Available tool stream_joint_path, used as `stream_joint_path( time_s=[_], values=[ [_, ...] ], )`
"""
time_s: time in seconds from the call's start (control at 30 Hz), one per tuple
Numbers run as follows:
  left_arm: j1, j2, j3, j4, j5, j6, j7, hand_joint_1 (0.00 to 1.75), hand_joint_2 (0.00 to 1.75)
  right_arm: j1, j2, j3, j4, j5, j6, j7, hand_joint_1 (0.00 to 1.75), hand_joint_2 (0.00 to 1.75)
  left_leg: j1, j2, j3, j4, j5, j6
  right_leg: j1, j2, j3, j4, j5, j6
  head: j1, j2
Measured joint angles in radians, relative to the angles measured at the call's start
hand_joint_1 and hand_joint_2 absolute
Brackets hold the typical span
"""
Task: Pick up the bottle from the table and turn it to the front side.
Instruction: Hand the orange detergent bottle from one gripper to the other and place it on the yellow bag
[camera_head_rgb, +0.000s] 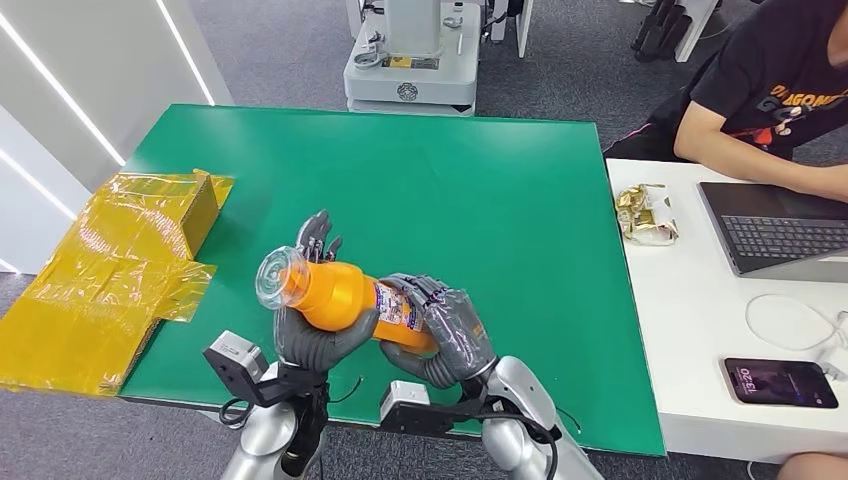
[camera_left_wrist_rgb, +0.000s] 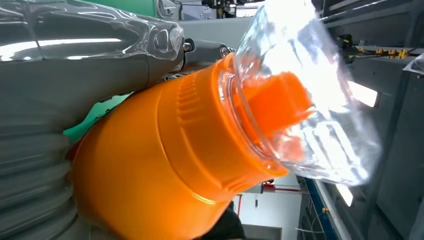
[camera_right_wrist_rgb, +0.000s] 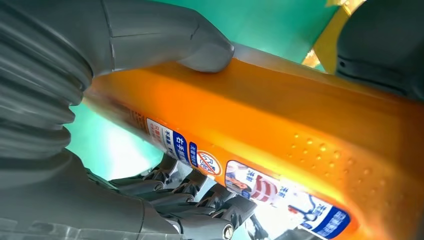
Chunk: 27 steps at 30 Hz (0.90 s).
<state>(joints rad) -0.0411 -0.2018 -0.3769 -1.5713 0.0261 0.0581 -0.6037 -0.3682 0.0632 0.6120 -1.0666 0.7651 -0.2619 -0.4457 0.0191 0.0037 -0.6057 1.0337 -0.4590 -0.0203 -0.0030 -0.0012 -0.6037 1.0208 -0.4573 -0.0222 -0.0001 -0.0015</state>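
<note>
An orange bottle (camera_head_rgb: 345, 295) with a clear cap (camera_head_rgb: 279, 279) lies tilted in the air above the near edge of the green table (camera_head_rgb: 480, 190), cap end toward the left. My left hand (camera_head_rgb: 315, 335) cradles its neck end from below, fingers reaching up behind it. My right hand (camera_head_rgb: 450, 330) grips the base end, where a printed label (camera_head_rgb: 393, 305) shows. Up close, the left wrist view has the orange shoulder (camera_left_wrist_rgb: 165, 165) and the clear cap (camera_left_wrist_rgb: 310, 100) over an orange spout. In the right wrist view the thumb (camera_right_wrist_rgb: 200, 50) presses on the bottle's side (camera_right_wrist_rgb: 300, 115), with the fingers (camera_right_wrist_rgb: 200, 200) under the label (camera_right_wrist_rgb: 260, 185).
A yellow plastic-wrapped box (camera_head_rgb: 120, 270) lies at the table's left edge. A white side table (camera_head_rgb: 690, 330) on the right carries a laptop (camera_head_rgb: 780, 230), a phone (camera_head_rgb: 780, 383), a cable and a snack wrapper (camera_head_rgb: 645, 213). A person (camera_head_rgb: 770, 90) sits there. A white robot base (camera_head_rgb: 410, 60) stands beyond the table.
</note>
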Motion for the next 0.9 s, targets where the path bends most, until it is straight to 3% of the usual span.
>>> stream_joint_path(
  time_s=[0.6, 0.63, 0.73, 0.77, 0.9],
  values=[
    [0.003, 0.007, 0.01, 0.0, 0.001, 0.047, -0.019, 1.75, 1.75, -0.077, 0.029, 0.037, 0.119, -0.054, 0.002, -0.047, 1.71, 1.75, 0.0, 0.0, 0.0, 0.0, 0.0, 0.0, 0.0, 0.0, 0.0, 0.0, 0.0, 0.0, 0.0, 0.0],
    [0.002, 0.008, 0.012, 0.0, 0.001, 0.047, -0.02, 1.75, 1.75, -0.08, 0.032, 0.039, 0.125, -0.056, 0.001, -0.048, 1.38, 1.75, 0.0, 0.0, 0.0, 0.0, 0.0, 0.0, 0.0, 0.0, 0.0, 0.0, 0.0, 0.0, 0.0, 0.0],
    [0.002, 0.008, 0.017, 0.0, 0.0, 0.047, -0.021, 1.75, 1.75, -0.088, 0.038, 0.044, 0.141, -0.065, -0.005, -0.05, 0.11, 1.75, 0.0, 0.0, 0.0, 0.0, 0.0, 0.0, 0.0, 0.0, 0.0, 0.0, 0.0, 0.0, 0.0, 0.0],
    [0.001, 0.008, 0.019, 0.0, -0.001, 0.047, -0.021, 1.75, 1.75, -0.09, 0.039, 0.047, 0.145, -0.067, -0.01, -0.051, 0.0, 1.75, 0.0, 0.0, 0.0, 0.0, 0.0, 0.0, 0.0, 0.0, 0.0, 0.0, 0.0, 0.0, 0.0, 0.0],
    [-0.001, 0.008, 0.02, 0.0, -0.002, 0.05, -0.021, 1.75, 1.75, -0.089, 0.042, 0.055, 0.151, -0.082, -0.027, -0.047, 0.0, 1.75, 0.0, 0.0, 0.0, 0.0, 0.0, 0.0, 0.0, 0.0, 0.0, 0.0, 0.0, 0.0, 0.0, 0.0]
  ],
)
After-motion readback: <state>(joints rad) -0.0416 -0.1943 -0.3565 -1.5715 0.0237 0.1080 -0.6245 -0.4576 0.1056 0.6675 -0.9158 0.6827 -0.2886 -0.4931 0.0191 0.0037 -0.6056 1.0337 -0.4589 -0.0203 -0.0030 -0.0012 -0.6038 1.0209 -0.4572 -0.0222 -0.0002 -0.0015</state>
